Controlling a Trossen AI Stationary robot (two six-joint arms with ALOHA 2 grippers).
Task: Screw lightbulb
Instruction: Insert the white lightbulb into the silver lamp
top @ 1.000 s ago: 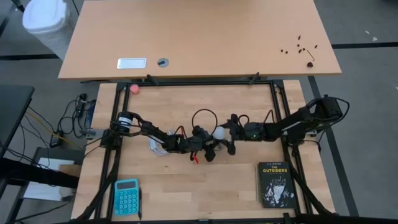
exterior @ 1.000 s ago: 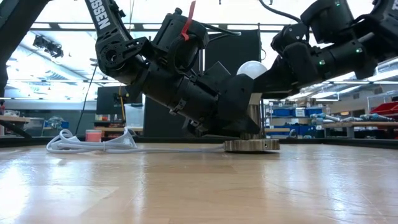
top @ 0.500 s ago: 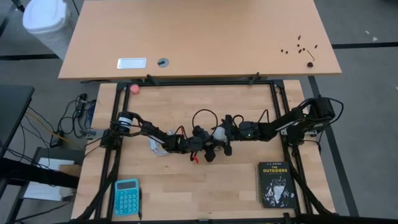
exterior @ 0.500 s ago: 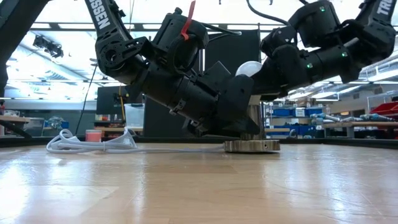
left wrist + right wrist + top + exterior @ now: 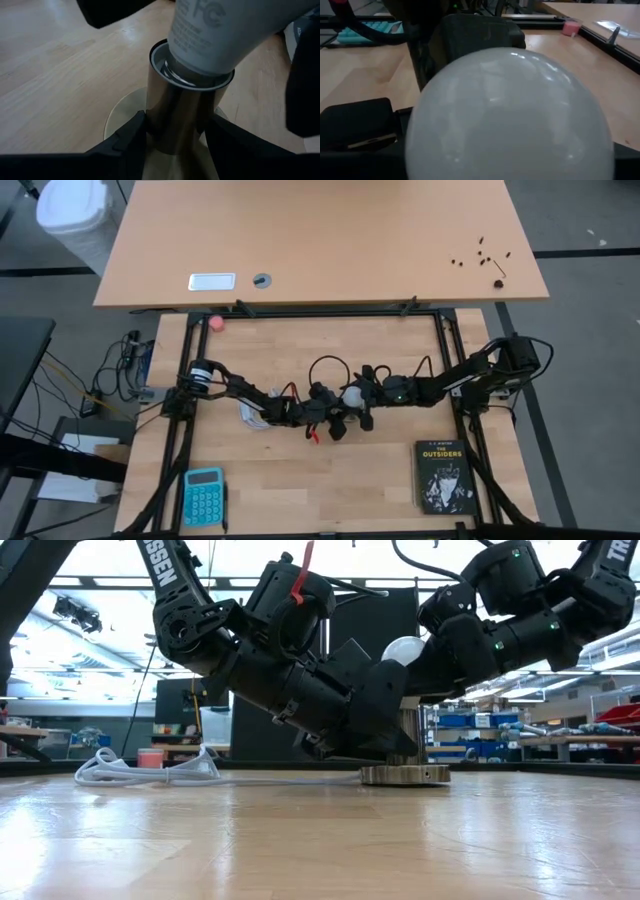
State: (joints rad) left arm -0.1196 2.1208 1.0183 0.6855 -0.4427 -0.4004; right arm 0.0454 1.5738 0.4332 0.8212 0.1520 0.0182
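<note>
At table [image 5: 300, 470] centre: lightbulb [image 5: 404, 649] sat w/ base in socket tube [image 5: 177, 112]. Left gripper [image 5: 175, 132] clenched on tube, unchanged. Right gripper [image 5: 357, 396] had moved in since 1 s earlier, open around bulb globe.

Both arms reach low to the frame centre in the high view. Left gripper [image 5: 175, 135] clamped narrow; right gripper [image 5: 355, 395] fingers spread wide, wrist angled down.
</note>
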